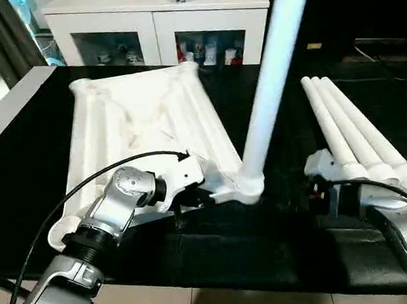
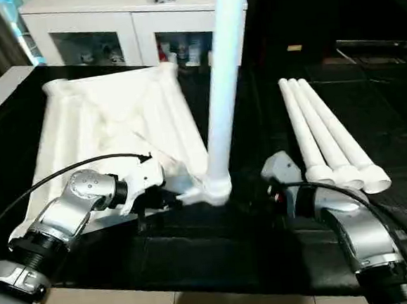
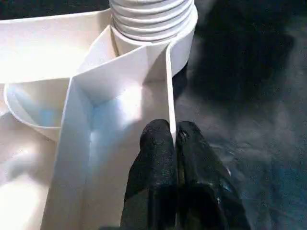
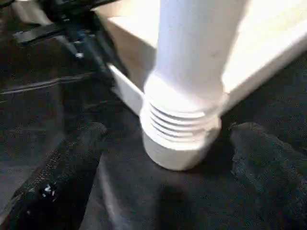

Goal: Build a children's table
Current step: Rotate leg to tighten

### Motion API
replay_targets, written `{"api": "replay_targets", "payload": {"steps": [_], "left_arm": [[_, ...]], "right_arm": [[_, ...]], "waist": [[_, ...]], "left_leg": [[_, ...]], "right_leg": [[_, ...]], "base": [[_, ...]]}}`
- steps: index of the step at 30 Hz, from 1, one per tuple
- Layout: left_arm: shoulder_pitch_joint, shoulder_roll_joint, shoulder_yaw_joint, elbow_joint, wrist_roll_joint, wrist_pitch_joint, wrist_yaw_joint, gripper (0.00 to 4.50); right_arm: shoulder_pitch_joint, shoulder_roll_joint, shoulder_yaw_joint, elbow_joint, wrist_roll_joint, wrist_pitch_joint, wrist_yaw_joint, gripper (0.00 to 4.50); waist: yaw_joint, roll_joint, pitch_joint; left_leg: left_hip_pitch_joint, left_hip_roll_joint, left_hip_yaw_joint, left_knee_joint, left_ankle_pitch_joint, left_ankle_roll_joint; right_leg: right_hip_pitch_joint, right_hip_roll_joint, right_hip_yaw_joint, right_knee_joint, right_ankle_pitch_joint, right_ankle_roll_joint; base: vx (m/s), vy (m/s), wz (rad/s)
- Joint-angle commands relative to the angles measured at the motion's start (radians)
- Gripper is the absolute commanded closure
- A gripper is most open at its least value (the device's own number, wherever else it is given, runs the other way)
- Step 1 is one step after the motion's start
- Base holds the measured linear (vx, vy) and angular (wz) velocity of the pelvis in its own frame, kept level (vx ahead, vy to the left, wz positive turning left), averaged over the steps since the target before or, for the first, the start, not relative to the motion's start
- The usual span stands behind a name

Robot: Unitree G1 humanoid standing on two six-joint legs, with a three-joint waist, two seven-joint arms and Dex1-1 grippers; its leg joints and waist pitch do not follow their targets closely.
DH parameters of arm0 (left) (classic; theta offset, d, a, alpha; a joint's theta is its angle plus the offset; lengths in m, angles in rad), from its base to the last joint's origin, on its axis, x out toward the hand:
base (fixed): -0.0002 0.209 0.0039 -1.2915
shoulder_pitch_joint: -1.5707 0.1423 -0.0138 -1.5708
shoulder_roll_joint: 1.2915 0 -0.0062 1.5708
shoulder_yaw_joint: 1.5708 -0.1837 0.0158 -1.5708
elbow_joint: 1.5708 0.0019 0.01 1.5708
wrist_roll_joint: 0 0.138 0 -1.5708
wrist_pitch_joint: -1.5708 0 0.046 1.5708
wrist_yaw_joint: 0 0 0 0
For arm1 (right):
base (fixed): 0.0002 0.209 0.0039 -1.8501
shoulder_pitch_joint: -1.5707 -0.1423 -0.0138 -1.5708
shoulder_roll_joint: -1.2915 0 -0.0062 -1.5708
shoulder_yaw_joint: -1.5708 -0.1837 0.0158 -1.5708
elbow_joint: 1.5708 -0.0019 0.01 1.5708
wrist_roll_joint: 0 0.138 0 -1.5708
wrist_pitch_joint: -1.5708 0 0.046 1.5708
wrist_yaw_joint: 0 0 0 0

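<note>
Tabletop (image 1: 145,121) lies ribbed side up, one leg (image 1: 271,76) standing in its corner socket.

Upright leg (image 4: 192,62) threaded into tabletop (image 4: 268,43) corner socket, right gripper (image 4: 165,158) fingers spread either side

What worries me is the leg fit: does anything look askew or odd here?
Yes: the standing leg in the near corner socket of the tabletop shows several thread rings above the socket, so it seems not fully screwed in. Nothing looks spilled or broken.
</note>
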Motion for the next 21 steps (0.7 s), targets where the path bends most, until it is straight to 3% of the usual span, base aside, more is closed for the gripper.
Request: {"api": "replay_targets", "payload": {"steps": [1, 7, 18, 21], "left_arm": [[-0.018, 0.001, -0.047, -0.004, 0.007, -0.047, -0.064, 4.5], [-0.012, 0.014, -0.069, -0.01, 0.002, -0.087, -0.139, 4.5], [-0.019, 0.012, -0.088, -0.013, 0.006, -0.115, -0.185, 4.5], [-0.021, 0.01, -0.089, -0.011, 0.008, -0.117, -0.189, 4.5]], "right_arm": [[-0.029, -0.012, 0.01, 0.005, 0.003, -0.013, 0.022, 0.03], [-0.079, 0.0, 0.027, 0.066, -0.011, -0.049, 0.066, 0.03], [-0.103, 0.003, 0.067, 0.095, 0.008, -0.044, 0.158, 0.03], [-0.106, 0.008, 0.067, 0.106, 0.005, -0.047, 0.164, 0.39]], "waist": [[-0.003, -0.008, -0.066], [0.003, -0.005, -0.065], [0.007, -0.007, -0.067], [0.007, -0.007, -0.068]], "left_leg": [[0.022, 0.083, -0.03, -0.053, -0.141, 0.113], [0.025, 0.086, -0.03, -0.053, -0.173, 0.085], [0.022, 0.085, -0.03, -0.05, -0.166, 0.094], [0.022, 0.085, -0.031, -0.05, -0.166, 0.091]], "right_leg": [[0.042, -0.106, 0.054, -0.064, -0.031, -0.211], [0.04, -0.108, 0.055, -0.062, -0.067, -0.219], [0.041, -0.11, 0.054, -0.061, -0.064, -0.223], [0.041, -0.11, 0.054, -0.059, -0.064, -0.224]], "base": [[0.0, 0.0, 0.0], [0.0, 0.0, 0.0], [0.0, 0.0, 0.0], [0.0, 0.0, 0.0]]}}
